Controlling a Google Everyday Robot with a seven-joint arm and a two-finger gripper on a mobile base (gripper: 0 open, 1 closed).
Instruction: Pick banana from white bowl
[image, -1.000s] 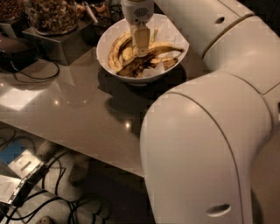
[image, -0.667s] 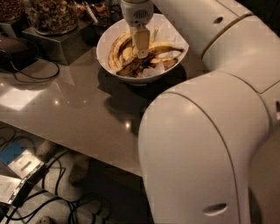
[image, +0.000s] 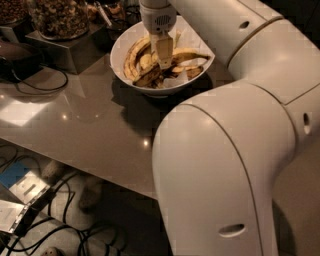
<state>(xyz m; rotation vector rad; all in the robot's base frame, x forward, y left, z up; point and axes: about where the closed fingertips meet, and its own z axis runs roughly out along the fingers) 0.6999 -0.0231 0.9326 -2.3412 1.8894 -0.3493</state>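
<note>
The white bowl (image: 122, 45) stands on the grey table at the top middle of the camera view. It holds a pile of overripe bananas on a white paper lining. The long curved banana (image: 131, 59) lies along the bowl's left side, dull yellow with brown patches. Shorter bananas and dark peel pieces lie to its right. My gripper (image: 163, 61) hangs straight down from the white arm and comes down above the middle of the pile, just right of the long banana. Whatever is under its tip is hidden.
Glass jars of nuts (image: 60, 17) stand on a metal stand (image: 70, 50) at the back left. A dark device with a cable (image: 20, 60) lies at the left edge. My large white arm (image: 225, 165) fills the right side. Cables and boxes (image: 25, 200) lie on the floor below the table's edge.
</note>
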